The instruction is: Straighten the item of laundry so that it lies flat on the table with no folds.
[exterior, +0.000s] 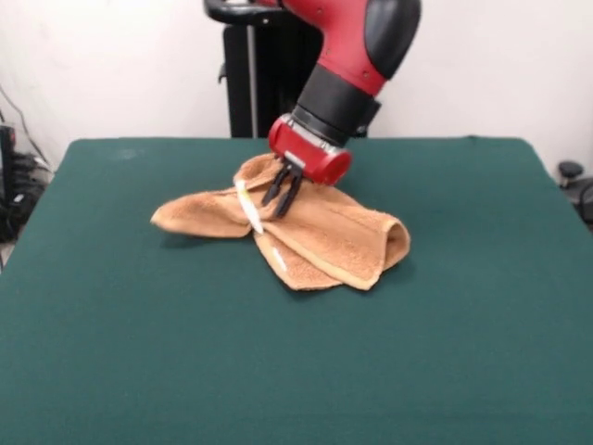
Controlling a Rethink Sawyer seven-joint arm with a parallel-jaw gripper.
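Note:
The orange-tan towel (320, 236) lies rumpled and folded over itself near the middle of the dark green table (296, 362). One flap stretches left, and a thicker doubled fold bulges at the right. White tags (248, 206) show along a crease near its centre. My gripper (282, 202) hangs from the red and black arm just above the towel's upper middle. Its dark fingers (273, 195) point down at the cloth and pinch a fold of it.
A black pedestal post (250, 69) rises behind the table's far edge. Cables and dark gear (14, 181) sit off the table's left side, and a small black object (574, 181) sits off its right side.

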